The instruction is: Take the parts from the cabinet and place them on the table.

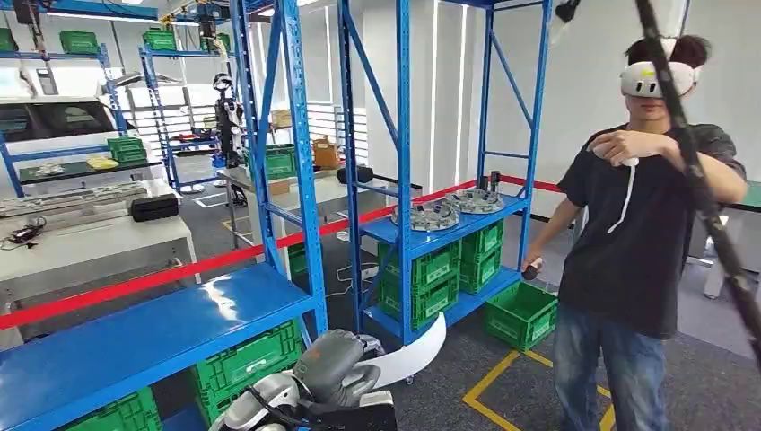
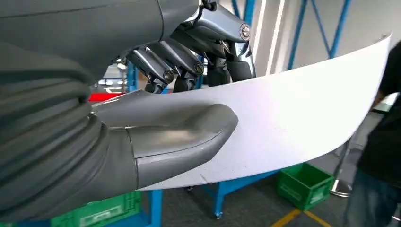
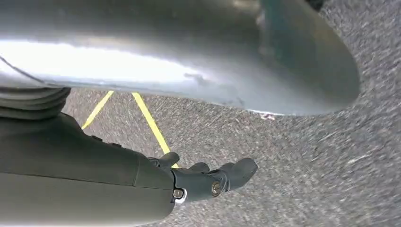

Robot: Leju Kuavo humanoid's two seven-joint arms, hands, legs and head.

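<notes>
A long, curved white panel (image 1: 417, 352) sticks out to the right from my left hand (image 1: 336, 366), low in the head view's centre. In the left wrist view the thick grey thumb (image 2: 182, 135) presses on the panel (image 2: 307, 109) and the dark fingers (image 2: 189, 59) wrap behind it. My left hand hangs in front of the blue cabinet shelf (image 1: 135, 332). My right hand (image 3: 142, 175) hangs over grey carpet, its dark fingers (image 3: 215, 182) loosely extended and holding nothing.
A second blue rack (image 1: 458, 220) carries round metal parts (image 1: 449, 208) and green crates (image 1: 435, 269). A person in a headset (image 1: 637, 242) stands at the right, by a green crate (image 1: 520, 314) on the floor. A white table (image 1: 99, 247) stands at left.
</notes>
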